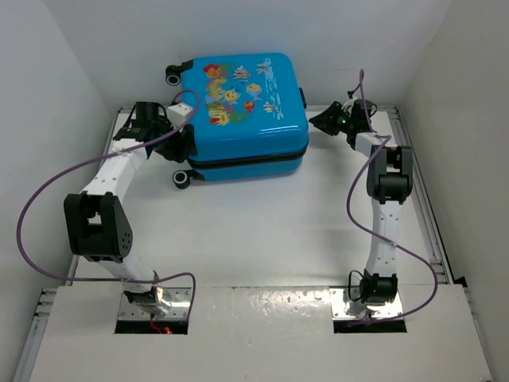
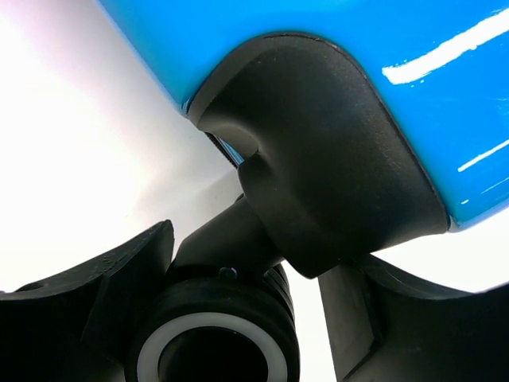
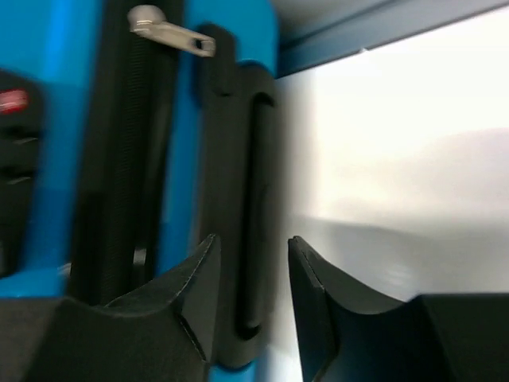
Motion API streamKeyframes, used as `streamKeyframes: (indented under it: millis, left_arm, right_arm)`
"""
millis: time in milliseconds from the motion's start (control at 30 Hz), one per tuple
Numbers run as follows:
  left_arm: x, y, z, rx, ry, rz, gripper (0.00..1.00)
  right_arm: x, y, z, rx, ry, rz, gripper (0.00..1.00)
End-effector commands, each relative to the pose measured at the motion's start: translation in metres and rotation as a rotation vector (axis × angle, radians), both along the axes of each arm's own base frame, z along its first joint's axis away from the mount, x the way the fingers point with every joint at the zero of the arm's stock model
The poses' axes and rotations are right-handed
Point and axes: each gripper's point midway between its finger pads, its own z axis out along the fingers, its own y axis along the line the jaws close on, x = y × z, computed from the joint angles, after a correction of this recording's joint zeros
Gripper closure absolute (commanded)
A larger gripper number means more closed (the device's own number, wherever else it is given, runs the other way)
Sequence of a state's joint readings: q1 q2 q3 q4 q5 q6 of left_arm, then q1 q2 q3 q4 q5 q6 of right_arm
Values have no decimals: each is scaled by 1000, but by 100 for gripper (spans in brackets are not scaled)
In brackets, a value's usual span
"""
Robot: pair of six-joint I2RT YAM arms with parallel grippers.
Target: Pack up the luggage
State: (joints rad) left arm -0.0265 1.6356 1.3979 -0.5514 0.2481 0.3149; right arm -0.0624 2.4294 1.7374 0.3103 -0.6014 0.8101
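Note:
The luggage [image 1: 246,111] is a bright-blue hard-shell suitcase with fish prints, lying flat and closed at the back middle of the table. My left gripper [image 1: 181,143] is at its left side by the wheels. In the left wrist view the left gripper [image 2: 248,255] is open, with a black wheel [image 2: 215,334] and its bracket [image 2: 318,159] between the fingers. My right gripper [image 1: 316,121] is at the suitcase's right side. In the right wrist view the right gripper [image 3: 250,263] is open and holds nothing, its tips just in front of the black side handle [image 3: 254,199]. A silver zipper pull [image 3: 171,33] shows above.
White walls close the table in on the left, back and right. A metal rail [image 1: 421,183] runs along the right edge. Purple cables [image 1: 48,199] loop beside both arms. Two suitcase wheels [image 1: 182,178] stick out on the left side.

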Motion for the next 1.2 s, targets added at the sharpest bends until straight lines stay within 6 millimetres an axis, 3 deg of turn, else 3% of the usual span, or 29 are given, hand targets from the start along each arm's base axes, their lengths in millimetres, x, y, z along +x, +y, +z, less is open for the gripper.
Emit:
streamKeyframes:
  millis: [0,133,267,500,833,1067,1167]
  left_arm:
    - [38,-9,75,-46,-294,33,27]
    - [42,-8,71,-40,-286,41,26]
    - [43,-6,71,-27,-289,44,26]
    - [47,-6,66,-19,-280,39,26]
    - [57,-6,62,-18,-269,39,26]
    - [59,-6,62,-18,-269,39,25]
    - [58,-4,66,-24,-274,68,19]
  right_arm:
    - [18,4,28,56,-49,5,60]
    - [24,12,20,76,-31,26,54]
    - [24,19,27,147,-41,42,46]
    - [20,28,34,238,-59,83,46]
    - [15,44,11,187,-6,134,55]
    - [16,51,-17,116,42,141,62]
    - [8,57,-20,153,46,183,83]
